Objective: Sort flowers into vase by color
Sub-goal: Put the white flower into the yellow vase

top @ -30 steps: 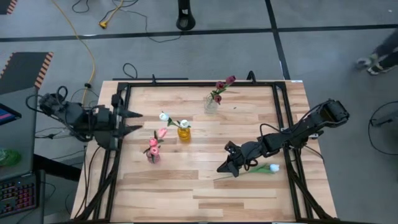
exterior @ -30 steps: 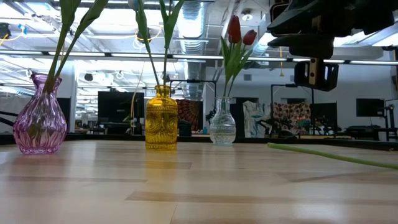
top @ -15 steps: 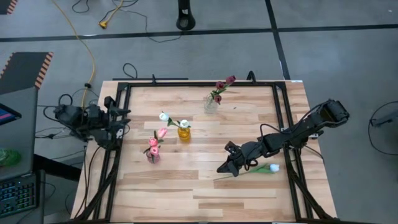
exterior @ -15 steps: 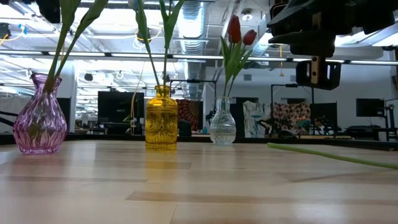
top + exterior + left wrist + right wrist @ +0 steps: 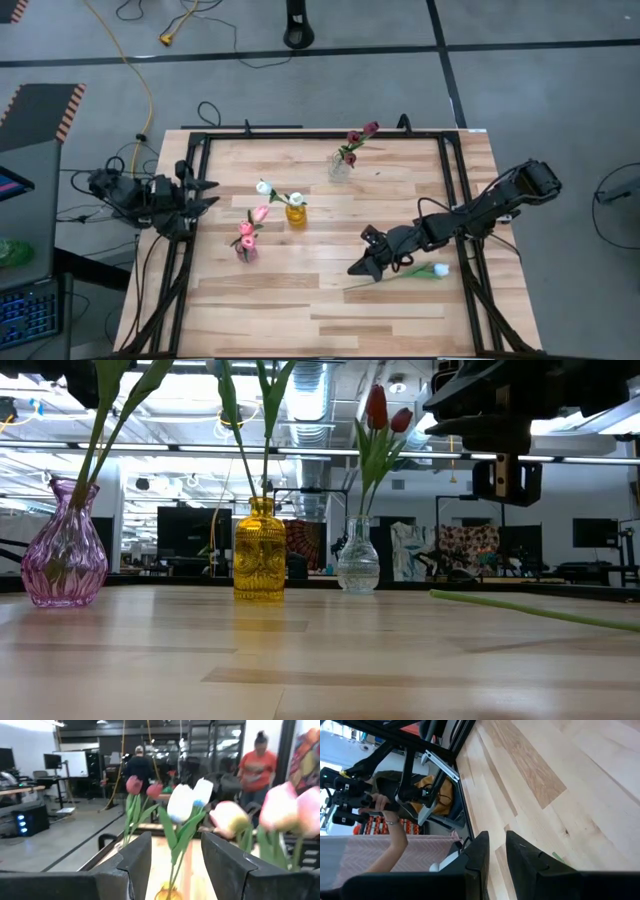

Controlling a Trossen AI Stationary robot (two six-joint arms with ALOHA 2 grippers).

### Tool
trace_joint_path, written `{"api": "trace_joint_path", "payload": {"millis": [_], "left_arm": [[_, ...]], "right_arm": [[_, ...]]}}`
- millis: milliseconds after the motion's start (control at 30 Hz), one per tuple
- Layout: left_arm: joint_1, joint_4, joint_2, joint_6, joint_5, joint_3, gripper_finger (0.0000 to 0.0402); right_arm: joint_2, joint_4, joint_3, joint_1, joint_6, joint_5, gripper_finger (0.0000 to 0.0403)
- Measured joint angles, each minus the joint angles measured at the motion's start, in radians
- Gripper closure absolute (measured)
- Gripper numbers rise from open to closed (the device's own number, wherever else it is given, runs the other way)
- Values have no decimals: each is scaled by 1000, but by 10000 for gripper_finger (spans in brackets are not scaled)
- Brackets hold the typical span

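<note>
White tulip (image 5: 440,270) unmoved on table; right pincer (image 5: 358,268) narrow above stem; left pincer (image 5: 205,193) wide, retracted leftward.

Taking the squat yellow glass vase (image 5: 296,215) on the pale wooden plank table (image 5: 400,320) as the mark. Holding two white tulips (image 5: 265,187) in it. Standing just near-left of it: the ribbed pink glass vase (image 5: 246,252), carrying pink tulips (image 5: 260,213). Standing far-right of it: the small clear glass vase (image 5: 340,168), carrying dark red tulips (image 5: 370,128). Lying flat well to its near-right: a loose white tulip (image 5: 425,271). Hanging between it and that bloom, over the stem end: the right gripper (image 5: 357,268). Waiting well to its left, at the table edge: the left gripper (image 5: 205,190).
</note>
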Motion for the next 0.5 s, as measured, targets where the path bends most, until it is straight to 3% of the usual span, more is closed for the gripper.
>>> {"api": "trace_joint_path", "payload": {"millis": [133, 367, 500], "left_arm": [[0, 50, 4, -1, -1, -33, 240], [0, 310, 3, 113, -33, -204, 240], [1, 346, 2, 110, -35, -251, 240]], "right_arm": [[0, 2, 0, -7, -15, 2, 310], [0, 1, 0, -7, -14, 3, 310], [0, 1, 0, -7, -14, 3, 310]]}}
